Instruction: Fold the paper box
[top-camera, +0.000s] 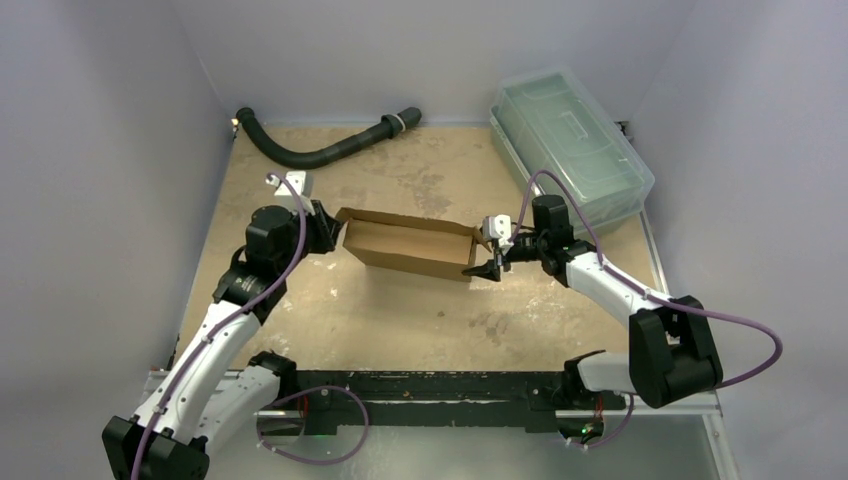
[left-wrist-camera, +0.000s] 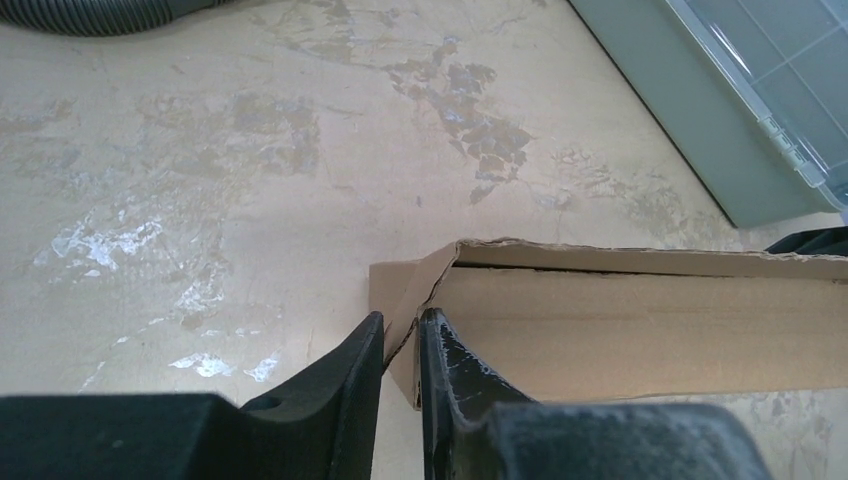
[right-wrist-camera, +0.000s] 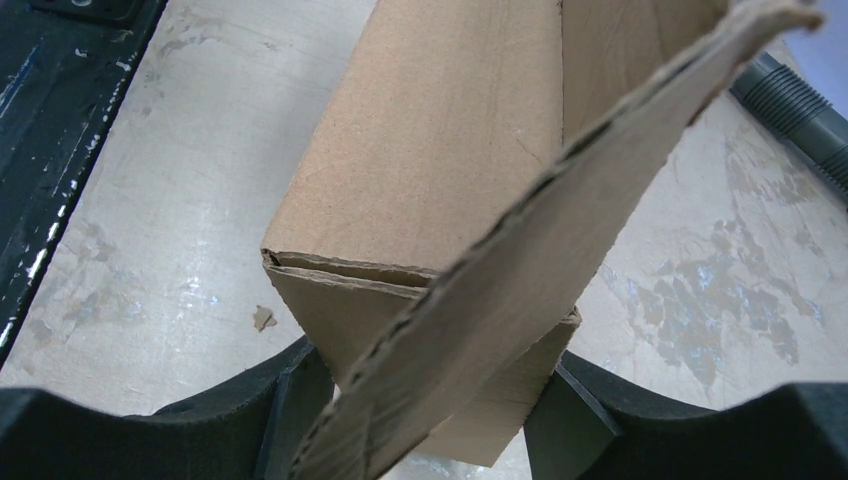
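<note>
- Enclosure: plain grey walls (top-camera: 120, 120) on three sides; tan table (top-camera: 400, 320), surface worn and stained w/ dark and whitish patches.
- Near edge: black rail (top-camera: 430, 390) across the front, both arm bases bolted to it.
- Far left: black ribbed hose (top-camera: 320, 150) lying curved on the table, well apart from the work.
- Far right: clear greenish lidded bin (top-camera: 570, 145), lid on, set at an angle near the rt wall.
- Paper box (top-camera: 410, 245): brown corrugated cardboard, unprinted. Held up above approx. centre of the table, between the two arms, long axis running left to right. Top open; long side walls standing; interior visible from above.
- Left gripper (left-wrist-camera: 401, 330): at the box's left end. Jaws nearly together, closing on a thin cardboard edge at the end corner. Wrist view shows that edge running down into the narrow gap between the fingers (left-wrist-camera: 345, 370). Corner crease torn-looking, ragged.
- Right gripper (right-wrist-camera: 425, 385): at the box's right end. Jaws wide, straddling the end across its width, a finger against each side; grasping the box.
- Loose flap (right-wrist-camera: 560, 200): in the rt wrist view it crosses diagonally in front of the box end, corrugated edge exposed, not lying flat against the wall.
- Box end seen from the rt wrist: layered folded panels, small gap btwn layers.
- Small cardboard scrap (right-wrist-camera: 262, 318) on the table just beside that end.
</note>
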